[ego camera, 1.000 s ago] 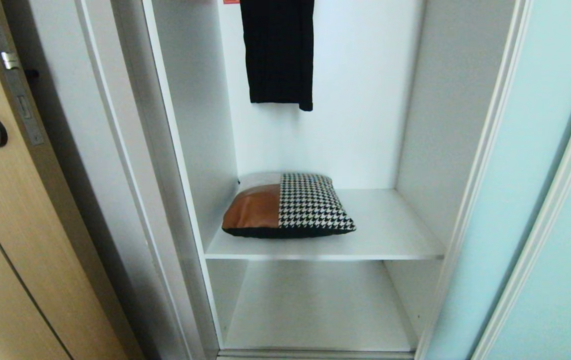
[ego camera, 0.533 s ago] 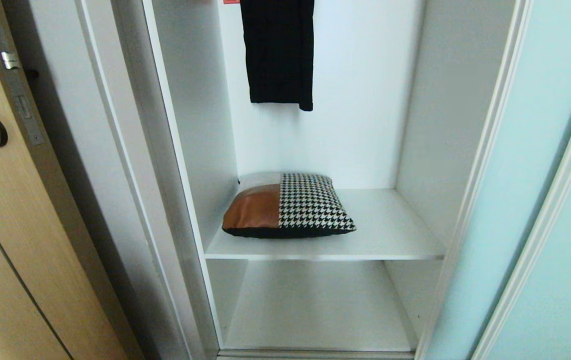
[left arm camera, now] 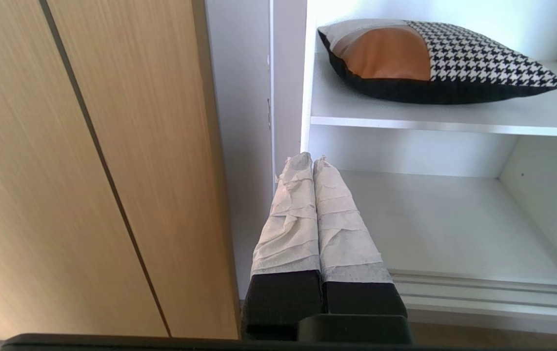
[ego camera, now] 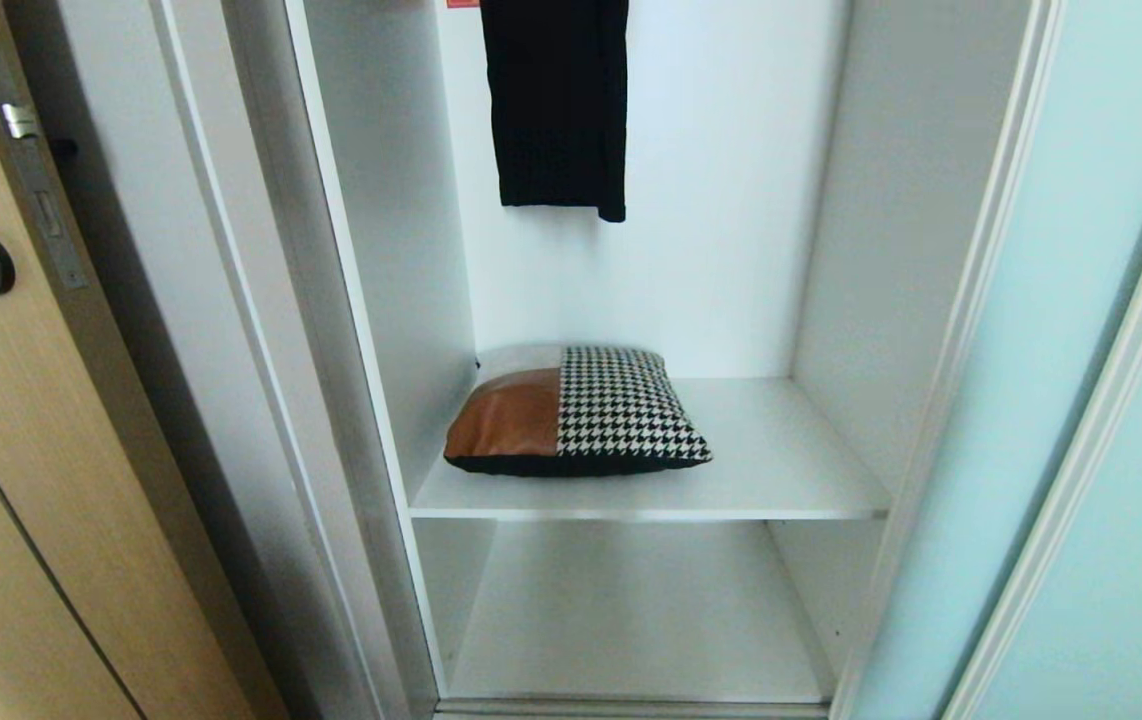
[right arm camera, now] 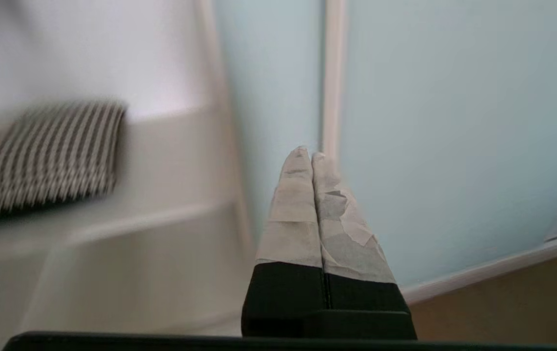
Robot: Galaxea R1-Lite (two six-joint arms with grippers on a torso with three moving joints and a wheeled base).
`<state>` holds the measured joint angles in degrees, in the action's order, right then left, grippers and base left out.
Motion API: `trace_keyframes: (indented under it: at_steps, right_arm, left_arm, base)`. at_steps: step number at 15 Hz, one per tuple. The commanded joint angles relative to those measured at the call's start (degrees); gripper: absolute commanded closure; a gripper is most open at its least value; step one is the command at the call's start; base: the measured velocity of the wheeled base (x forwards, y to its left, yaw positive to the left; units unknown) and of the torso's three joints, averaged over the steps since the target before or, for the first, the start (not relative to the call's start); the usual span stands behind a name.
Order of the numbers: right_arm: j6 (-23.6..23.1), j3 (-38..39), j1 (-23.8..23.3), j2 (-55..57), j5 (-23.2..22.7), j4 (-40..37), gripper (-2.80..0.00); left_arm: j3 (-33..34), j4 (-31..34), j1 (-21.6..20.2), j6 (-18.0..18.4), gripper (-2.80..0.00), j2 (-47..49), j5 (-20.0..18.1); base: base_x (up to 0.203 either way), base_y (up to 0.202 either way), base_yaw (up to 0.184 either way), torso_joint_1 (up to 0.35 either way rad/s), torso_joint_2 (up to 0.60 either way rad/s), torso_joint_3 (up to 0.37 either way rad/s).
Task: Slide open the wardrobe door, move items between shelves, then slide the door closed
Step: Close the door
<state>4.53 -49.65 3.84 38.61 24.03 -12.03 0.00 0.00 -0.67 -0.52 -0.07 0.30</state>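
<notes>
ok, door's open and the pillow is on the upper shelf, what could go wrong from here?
1. Both claws are shut: the right claw, nearing the sliding door, must open before it can pinch the pillow.
2. The pillow lies far left against the side wall, so there is little room.
3. The hanging black garment could snag a raised arm.

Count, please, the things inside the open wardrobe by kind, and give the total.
Patchwork pillow: 1
Hanging black garment: 1
White shelves: 2
Total: 4
</notes>
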Motion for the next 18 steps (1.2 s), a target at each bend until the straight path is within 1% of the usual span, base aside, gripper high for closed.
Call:
trace_keyframes:
  at_steps: [1, 2, 3, 4, 7, 9, 10, 11, 15, 17, 18]
  right_arm:
    - [-0.2, -5.3, -1.9, 5.4, 0.5, -0.2, 0.00]
    - [-1.0, -6.7, -5.7, 6.8, -0.3, -0.3, 0.00]
    - [-2.3, -7.7, -11.2, 8.4, -2.5, 0.0, 0.00]
    - [-3.7, -8.4, -17.0, 10.1, -6.0, 0.4, 0.00]
    - [-7.5, -11.7, -33.0, 15.8, -20.9, 2.6, 0.00]
    - [-10.5, -15.0, -41.6, 20.3, -29.8, 3.6, 0.00]
    - [-12.2, -16.0, -44.6, 22.8, -34.2, 4.7, 0.00]
    - [-13.3, -16.4, -46.2, 24.9, -39.1, 5.9, 0.00]
    - [-14.4, -16.6, -51.9, 32.7, -58.2, 10.3, 0.00]
    - [-14.3, -16.7, -54.2, 36.9, -66.1, 12.3, 0.00]
    - [-14.2, -16.9, -54.7, 38.5, -68.4, 12.5, 0.00]
  left_arm:
    - [0.1, 0.0, 0.0, 0.0, 0.00, 0.1, 0.0]
    - [0.1, 0.0, 0.0, 0.0, 0.00, 0.1, 0.0]
    - [0.1, 0.0, 0.0, 0.0, 0.00, 0.1, 0.0]
    - [0.1, 0.0, 0.0, 0.0, 0.00, 0.1, 0.0]
    - [0.1, 0.0, 0.0, 0.0, 0.00, 0.1, 0.0]
    - [0.1, 0.0, 0.0, 0.0, 0.00, 0.1, 0.0]
    - [0.1, 0.0, 0.0, 0.0, 0.00, 0.1, 0.0]
    - [0.1, 0.0, 0.0, 0.0, 0.00, 0.1, 0.0]
    - [0.1, 0.0, 0.0, 0.0, 0.00, 0.1, 0.0]
    - [0.1, 0.0, 0.0, 0.0, 0.00, 0.1, 0.0]
    - [0.1, 0.0, 0.0, 0.0, 0.00, 0.1, 0.0]
  base:
    - [0.000, 0.000, 0.000, 0.000, 0.00, 0.000]
    - [0.000, 0.000, 0.000, 0.000, 0.00, 0.000]
    - [0.000, 0.000, 0.000, 0.000, 0.00, 0.000]
    - [0.000, 0.000, 0.000, 0.000, 0.00, 0.000]
    - [0.000, 0.000, 0.000, 0.000, 0.00, 0.000]
    - [0.000, 0.000, 0.000, 0.000, 0.00, 0.000]
    - [0.000, 0.000, 0.000, 0.000, 0.00, 0.000]
    - [0.000, 0.000, 0.000, 0.000, 0.00, 0.000]
    - [0.000, 0.000, 0.000, 0.000, 0.00, 0.000]
    - [0.000, 0.000, 0.000, 0.000, 0.00, 0.000]
    - [0.000, 0.000, 0.000, 0.000, 0.00, 0.000]
